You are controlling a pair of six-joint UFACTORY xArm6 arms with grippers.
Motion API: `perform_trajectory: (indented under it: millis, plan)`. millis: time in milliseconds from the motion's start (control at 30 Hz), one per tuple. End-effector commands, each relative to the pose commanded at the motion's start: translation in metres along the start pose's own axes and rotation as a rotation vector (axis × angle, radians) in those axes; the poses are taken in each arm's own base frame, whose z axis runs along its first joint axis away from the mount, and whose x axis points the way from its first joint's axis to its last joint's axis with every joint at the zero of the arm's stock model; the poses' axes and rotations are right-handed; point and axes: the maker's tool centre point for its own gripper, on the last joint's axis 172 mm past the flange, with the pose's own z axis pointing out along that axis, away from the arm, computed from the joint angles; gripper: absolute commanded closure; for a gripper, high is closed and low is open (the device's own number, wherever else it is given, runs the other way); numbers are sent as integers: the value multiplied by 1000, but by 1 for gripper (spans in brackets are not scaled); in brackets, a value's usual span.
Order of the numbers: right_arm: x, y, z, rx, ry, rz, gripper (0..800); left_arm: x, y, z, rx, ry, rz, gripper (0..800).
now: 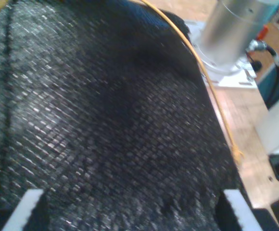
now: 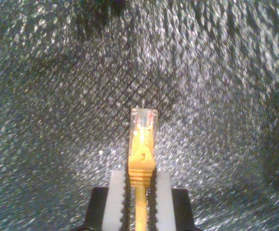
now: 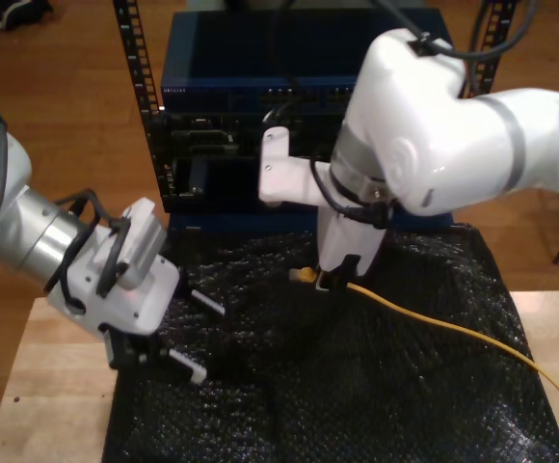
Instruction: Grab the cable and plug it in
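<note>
Cable pinched between the pads of my second end effector, its clear plug jutting past the fingertips above the black bubble sheet. In the exterior view the cord runs off toward the right, across the wooden surface. My first end effector hangs spread wide over the sheet at that view's left, holding nothing.

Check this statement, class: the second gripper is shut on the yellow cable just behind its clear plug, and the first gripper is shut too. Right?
Not quite. My second gripper does clamp the cable behind its plug, but my first gripper is open, jaws wide apart over the black mat, as the first wrist view shows.
</note>
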Motion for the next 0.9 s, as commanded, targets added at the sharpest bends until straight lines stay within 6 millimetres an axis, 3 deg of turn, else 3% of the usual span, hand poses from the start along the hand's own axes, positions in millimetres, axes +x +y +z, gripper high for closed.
perform_trajectory:
  millis: [333, 533, 900]
  plan:
    - [-11, -9, -36, 67, 143, 69, 796, 48, -18, 8, 7, 82, 70, 0]
    - [-11, -17, -54, 77, 188, 88, 796, 77, -19, 25, -20, 118, 121, 0]
    - [-3, -25, -73, 66, 238, 92, 796, 89, -26, 48, -23, 104, 153, 0]
